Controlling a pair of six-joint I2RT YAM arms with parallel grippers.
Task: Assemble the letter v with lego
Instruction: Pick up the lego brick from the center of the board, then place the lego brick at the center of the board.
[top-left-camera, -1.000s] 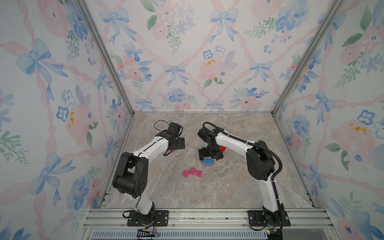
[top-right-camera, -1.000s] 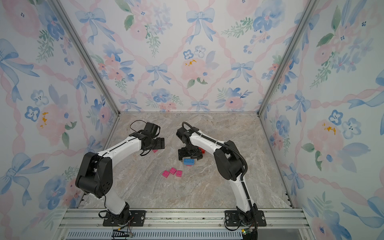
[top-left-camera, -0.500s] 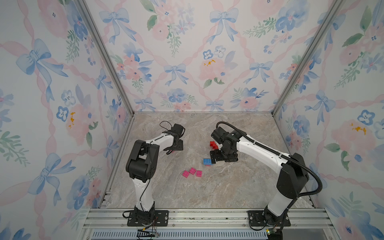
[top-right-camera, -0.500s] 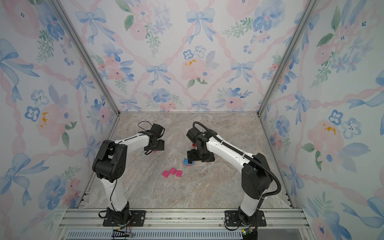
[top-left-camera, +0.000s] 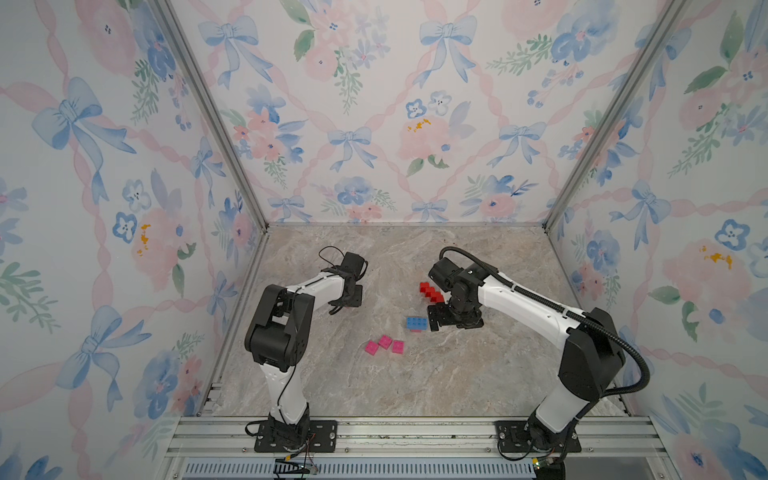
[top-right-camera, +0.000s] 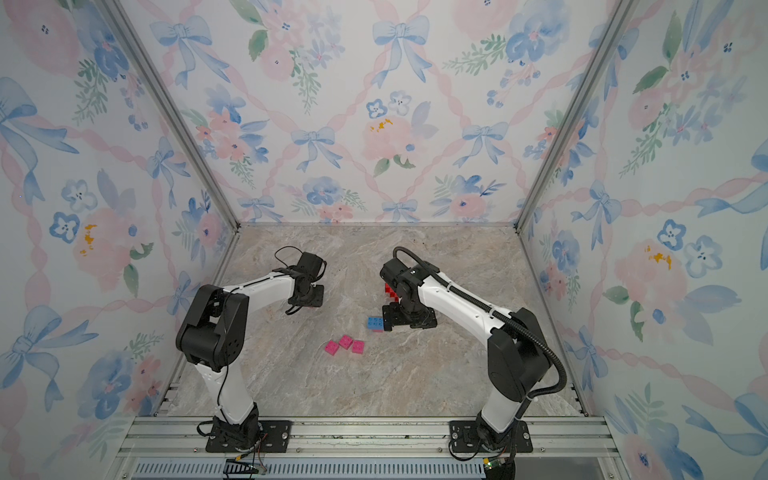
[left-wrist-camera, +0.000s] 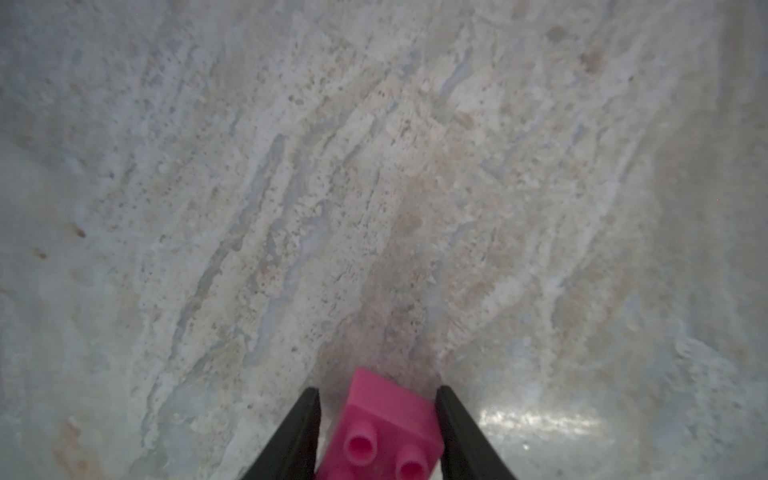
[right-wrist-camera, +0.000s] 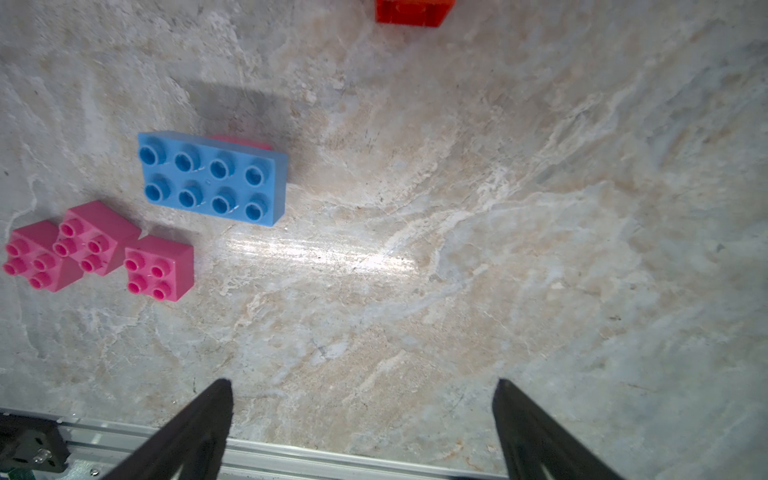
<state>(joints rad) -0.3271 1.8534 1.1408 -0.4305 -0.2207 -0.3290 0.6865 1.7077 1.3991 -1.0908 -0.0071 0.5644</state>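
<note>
One pink square studded plastic brick (left-wrist-camera: 386, 428) sits between the fingers of the left gripper (left-wrist-camera: 377, 390), turned askew to them. The jaws stand narrow around it, with one finger (left-wrist-camera: 455, 424) at its corner and the other just beside it; whether it is clamped cannot be told. In both top views this gripper is low over the left part of the marble-patterned tabletop (top-left-camera: 415, 386), well apart from the other bricks.

Three more pink bricks (right-wrist-camera: 97, 239) lie huddled together, studs up, near mid-table. Just beyond them is one blue oblong plastic brick (right-wrist-camera: 212, 178) with eight studs, a reddish-pink sliver showing at its edge.

Further back, a stepped row of red plastic bricks (top-left-camera: 430, 293) is partly hidden by the right arm, so they cannot be counted.

The right gripper (right-wrist-camera: 362, 382) is spread wide and empty, just beside the blue brick.
</note>
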